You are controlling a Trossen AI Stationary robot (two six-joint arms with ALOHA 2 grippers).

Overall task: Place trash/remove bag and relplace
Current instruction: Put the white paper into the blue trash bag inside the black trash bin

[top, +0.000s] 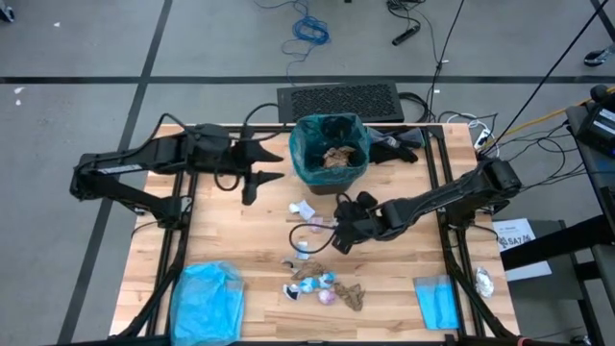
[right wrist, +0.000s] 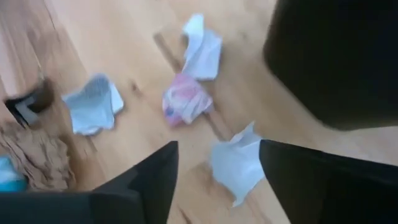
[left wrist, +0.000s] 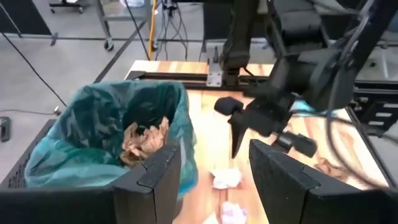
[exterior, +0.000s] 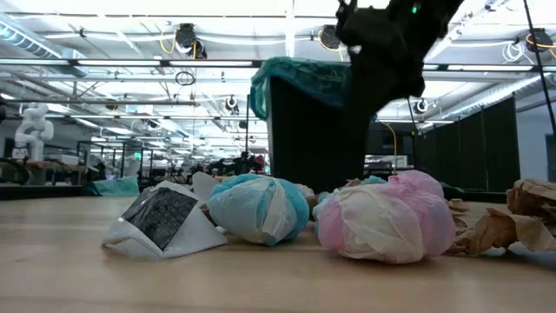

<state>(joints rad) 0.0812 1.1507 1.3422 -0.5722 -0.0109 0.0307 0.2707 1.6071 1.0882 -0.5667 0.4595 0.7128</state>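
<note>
1. Small black bin (top: 332, 183), far centre of the pale wooden slat table (top: 231, 231), lined with the thin, crinkly, dark teal-green plastic bag (top: 303, 154). The liner is folded over the rim and still fitted.
2. Crumpled brown netting-like paper (top: 338, 156): lies inside the liner. This is the only trash seen in the bin.
3. Loose trash on the table: white scraps and a pink wrapper (right wrist: 185, 99) just in front of the bin; a cluster of pink, pale blue and brown crumpled pieces (top: 327, 286) nearer the front edge, well apart from the bin.
4. Right gripper (top: 338, 238): low over the table just in front of the bin, fingers spread, nothing between them; a white scrap (right wrist: 235, 163) lies on the table below the gap.
5. Left gripper (top: 274, 163): hangs just beside the bin's left side, jaws parted, empty.
6. Pale sky-blue plastic bags: one crumpled at the front left corner (top: 207, 300), one flat at the front right (top: 437, 300).
7. Progress, judged: early. Most scraps remain uncollected; liner removal and replacement not yet begun.
</note>
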